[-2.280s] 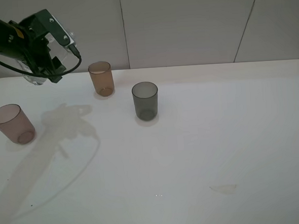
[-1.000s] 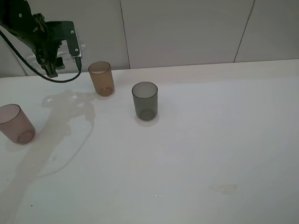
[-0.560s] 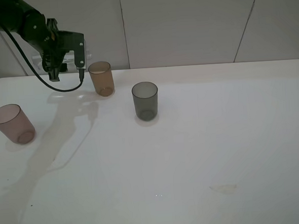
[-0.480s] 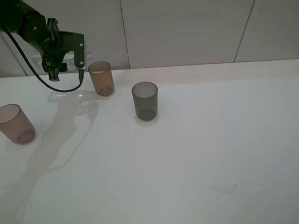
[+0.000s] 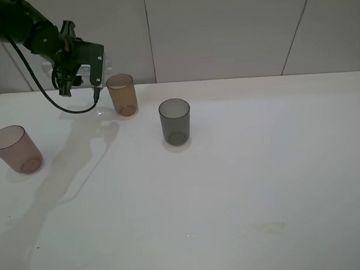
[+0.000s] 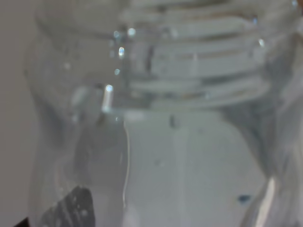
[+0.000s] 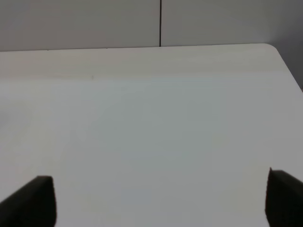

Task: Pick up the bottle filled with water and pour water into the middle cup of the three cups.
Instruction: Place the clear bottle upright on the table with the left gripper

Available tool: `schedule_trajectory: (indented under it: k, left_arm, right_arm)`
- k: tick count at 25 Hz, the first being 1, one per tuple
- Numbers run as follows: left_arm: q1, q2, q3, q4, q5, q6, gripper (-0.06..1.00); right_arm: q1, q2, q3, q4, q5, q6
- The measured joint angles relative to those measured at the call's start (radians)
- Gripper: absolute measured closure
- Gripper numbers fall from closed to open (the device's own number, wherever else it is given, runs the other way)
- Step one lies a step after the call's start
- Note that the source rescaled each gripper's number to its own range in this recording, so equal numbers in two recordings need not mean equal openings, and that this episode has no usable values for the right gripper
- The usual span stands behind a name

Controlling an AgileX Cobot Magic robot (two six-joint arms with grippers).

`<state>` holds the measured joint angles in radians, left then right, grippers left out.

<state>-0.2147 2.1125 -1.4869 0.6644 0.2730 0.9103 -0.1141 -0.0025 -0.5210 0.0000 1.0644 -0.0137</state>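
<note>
My left gripper [image 5: 78,71] is shut on the clear bottle [image 5: 101,71] and holds it in the air, tipped over, just left of the amber middle cup [image 5: 122,94]. The bottle's neck end is near that cup's rim. In the left wrist view the bottle [image 6: 189,118] fills the frame, with its threaded capless neck close up. The smoky grey cup [image 5: 175,121] stands to the right of the amber cup, and the pinkish cup [image 5: 14,149] stands at the far left. My right gripper [image 7: 161,198] is open over bare table; it does not show in the exterior view.
The white table [image 5: 232,181] reaches a grey panelled wall at the back. A faint pale smear [image 5: 272,228] lies at the front right. The left arm's black cable hangs just left of the amber cup.
My left arm has lowered the bottle a little, carried it right toward the amber cup and tipped it over. The cups have not moved.
</note>
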Motion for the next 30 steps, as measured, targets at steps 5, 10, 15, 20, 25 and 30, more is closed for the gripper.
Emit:
schedule_trajectory:
  k: [5, 10, 15, 20, 25, 30]
  left_arm:
    - [0.0, 0.003, 0.0, 0.051, -0.004, 0.001, 0.92]
    - [0.0, 0.017, 0.0, 0.086, -0.007, 0.001, 0.92]
    - [0.0, 0.017, 0.0, 0.11, -0.012, 0.001, 0.92]
    - [0.0, 0.017, 0.0, 0.125, -0.013, 0.001, 0.92]
    - [0.0, 0.017, 0.0, 0.147, -0.017, 0.001, 0.92]
    - [0.0, 0.017, 0.0, 0.171, -0.039, 0.001, 0.92]
  right_arm:
    - [0.0, 0.0, 0.0, 0.0, 0.0, 0.0]
    - [0.0, 0.0, 0.0, 0.0, 0.0, 0.0]
    - [0.0, 0.0, 0.0, 0.0, 0.0, 0.0]
    - [0.0, 0.0, 0.0, 0.0, 0.0, 0.0]
    - [0.0, 0.0, 0.0, 0.0, 0.0, 0.0]
    - [0.0, 0.0, 0.0, 0.0, 0.0, 0.0]
